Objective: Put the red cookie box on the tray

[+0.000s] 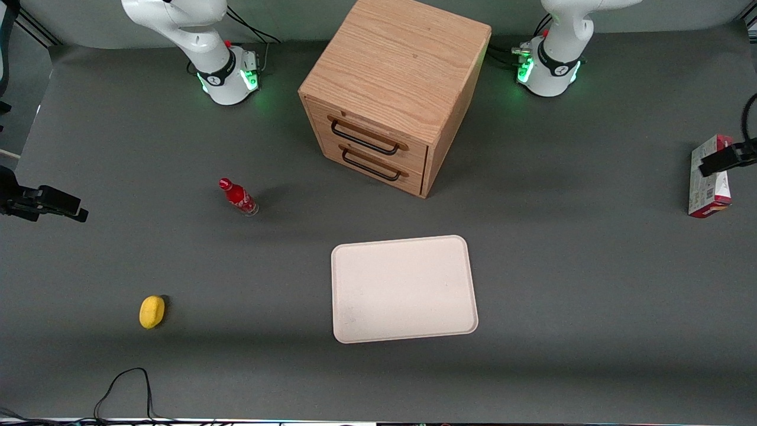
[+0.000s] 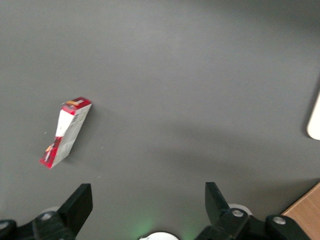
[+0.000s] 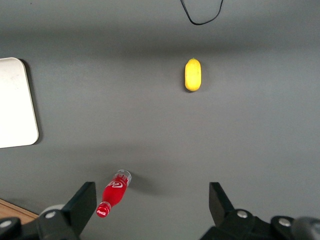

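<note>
The red cookie box [image 1: 708, 188] lies on the grey table toward the working arm's end, pale printed face showing. It also shows in the left wrist view [image 2: 66, 131], slanted and alone on the mat. My left gripper [image 1: 722, 158] hangs high above the table and overlaps the box in the front view. In the left wrist view the gripper [image 2: 147, 200] is open and empty, and the box lies off to one side of its fingers [image 2: 76, 206], apart from them. The cream tray [image 1: 404, 288] lies flat nearer the front camera than the cabinet; its rim shows in the left wrist view [image 2: 315, 120].
A wooden drawer cabinet [image 1: 393, 89] stands at the table's middle. A small red bottle [image 1: 238, 196] and a yellow lemon-like object [image 1: 152, 311] sit toward the parked arm's end. A black cable [image 1: 124, 384] loops at the table's front edge.
</note>
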Available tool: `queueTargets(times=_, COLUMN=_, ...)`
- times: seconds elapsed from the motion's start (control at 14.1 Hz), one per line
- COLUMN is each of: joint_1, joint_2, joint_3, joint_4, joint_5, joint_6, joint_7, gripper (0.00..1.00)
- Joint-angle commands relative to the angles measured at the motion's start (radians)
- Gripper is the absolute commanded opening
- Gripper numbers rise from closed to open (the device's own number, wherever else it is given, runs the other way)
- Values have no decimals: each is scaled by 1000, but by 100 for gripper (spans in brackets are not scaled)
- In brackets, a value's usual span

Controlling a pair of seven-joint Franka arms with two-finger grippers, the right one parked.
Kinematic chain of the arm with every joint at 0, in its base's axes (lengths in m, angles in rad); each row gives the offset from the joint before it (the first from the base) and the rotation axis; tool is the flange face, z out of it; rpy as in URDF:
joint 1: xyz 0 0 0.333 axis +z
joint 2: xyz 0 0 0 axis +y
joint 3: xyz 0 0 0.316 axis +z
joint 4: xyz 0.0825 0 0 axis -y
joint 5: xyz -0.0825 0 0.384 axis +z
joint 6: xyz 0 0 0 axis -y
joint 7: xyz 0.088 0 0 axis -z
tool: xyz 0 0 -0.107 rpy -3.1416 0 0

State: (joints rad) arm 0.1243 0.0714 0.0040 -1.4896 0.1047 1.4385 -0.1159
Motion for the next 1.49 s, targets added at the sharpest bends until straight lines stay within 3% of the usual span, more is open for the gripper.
queueTargets(times=0.0, joint_1=105, joint_2=19, joint_3=-6, joint_4=29, joint_5=20, joint_6=-35, joint_7=140, gripper=100)
queueTargets(times=0.21, joint_1=243, joint_2=34, joint_3=-6, joint_4=29, joint_5=21, joint_6=-27, joint_7=364, gripper=100)
queueTargets(times=0.43, joint_1=337, joint_2=67, joint_3=-6, joint_4=29, joint_5=88, joint_6=-13, joint_7=633, gripper=100)
queueTargets(times=0.78, joint_1=439, joint_2=85, joint_3=-6, joint_4=-18, joint_5=107, joint_6=26, joint_7=751, gripper=100)
queueTargets(times=1.06, joint_1=477, joint_2=68, joint_3=-6, joint_4=-196, joint_5=109, joint_6=156, joint_7=850, gripper=100)
queueTargets(times=1.42, joint_1=520, joint_2=47, joint_3=-6, joint_4=-509, joint_5=109, joint_6=514, joint_7=918, gripper=100)
